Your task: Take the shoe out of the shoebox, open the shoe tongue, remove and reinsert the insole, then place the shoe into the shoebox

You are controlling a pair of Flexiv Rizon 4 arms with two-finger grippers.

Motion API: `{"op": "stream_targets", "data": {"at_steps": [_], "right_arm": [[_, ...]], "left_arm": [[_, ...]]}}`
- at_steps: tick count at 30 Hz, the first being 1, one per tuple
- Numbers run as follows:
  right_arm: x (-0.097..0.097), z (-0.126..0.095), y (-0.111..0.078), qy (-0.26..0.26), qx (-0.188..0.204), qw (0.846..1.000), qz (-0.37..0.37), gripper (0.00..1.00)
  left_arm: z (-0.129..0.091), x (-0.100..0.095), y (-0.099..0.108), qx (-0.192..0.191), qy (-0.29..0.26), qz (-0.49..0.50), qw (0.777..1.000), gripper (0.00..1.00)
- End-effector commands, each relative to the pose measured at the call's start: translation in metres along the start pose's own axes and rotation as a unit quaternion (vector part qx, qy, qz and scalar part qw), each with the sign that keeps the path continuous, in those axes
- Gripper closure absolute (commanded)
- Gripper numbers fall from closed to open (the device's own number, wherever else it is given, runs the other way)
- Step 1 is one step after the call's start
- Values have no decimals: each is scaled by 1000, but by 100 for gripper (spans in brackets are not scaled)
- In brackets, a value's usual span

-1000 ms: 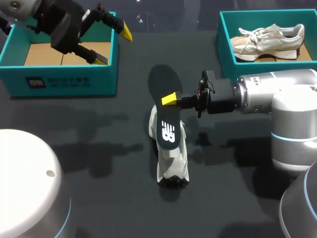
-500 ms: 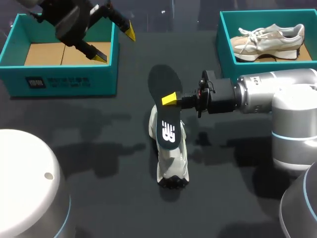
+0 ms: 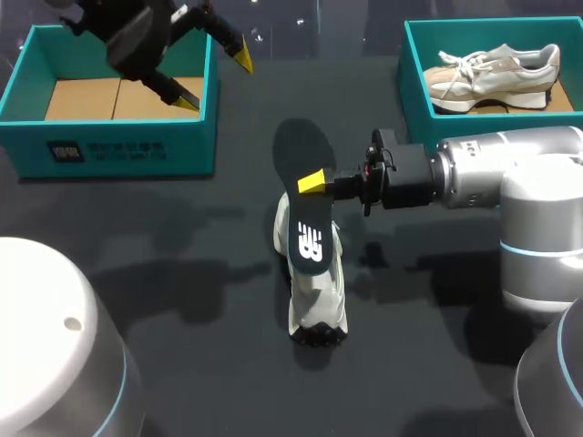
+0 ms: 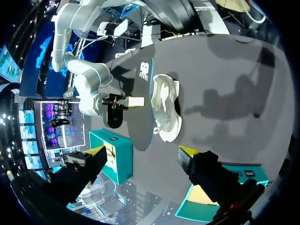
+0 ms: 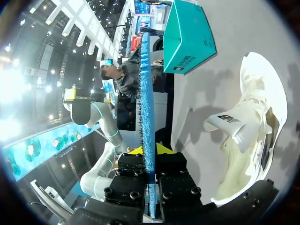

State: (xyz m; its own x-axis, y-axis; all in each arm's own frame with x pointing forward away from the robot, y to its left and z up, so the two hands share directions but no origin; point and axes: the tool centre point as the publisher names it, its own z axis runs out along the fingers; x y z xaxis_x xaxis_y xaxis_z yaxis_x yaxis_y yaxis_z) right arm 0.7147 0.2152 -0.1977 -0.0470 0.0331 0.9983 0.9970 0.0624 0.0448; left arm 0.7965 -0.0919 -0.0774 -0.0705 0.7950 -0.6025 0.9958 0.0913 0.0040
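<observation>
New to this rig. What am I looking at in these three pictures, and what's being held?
This is a robot with two arms at a dark table. The square picture looks down from above and behind the robot. The two round ones come from a camera on each wrist. The right arm has its jaws shut on a dark insole with a white logo, held over a white sneaker that sits on the table. The left arm hangs over an empty teal shoebox with a cardboard floor; its jaws are open and hold nothing. A second teal shoebox, far right, holds a beige sneaker.
</observation>
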Motion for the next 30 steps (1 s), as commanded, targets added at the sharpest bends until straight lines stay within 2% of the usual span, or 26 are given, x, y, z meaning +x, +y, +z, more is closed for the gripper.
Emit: {"op": "stream_targets", "data": {"at_steps": [1,11,21,30], "right_arm": [[0,2,0,-1,-1,1000,0,100],[0,2,0,-1,-1,1000,0,100],[0,2,0,-1,-1,1000,0,100],[0,2,0,-1,-1,1000,0,100]], "left_arm": [[3,-26,13,9,46,7,999,0],[21,-54,23,25,125,18,992,0],[29,-67,8,17,184,27,982,0],[36,-76,5,15,207,18,978,0]]}}
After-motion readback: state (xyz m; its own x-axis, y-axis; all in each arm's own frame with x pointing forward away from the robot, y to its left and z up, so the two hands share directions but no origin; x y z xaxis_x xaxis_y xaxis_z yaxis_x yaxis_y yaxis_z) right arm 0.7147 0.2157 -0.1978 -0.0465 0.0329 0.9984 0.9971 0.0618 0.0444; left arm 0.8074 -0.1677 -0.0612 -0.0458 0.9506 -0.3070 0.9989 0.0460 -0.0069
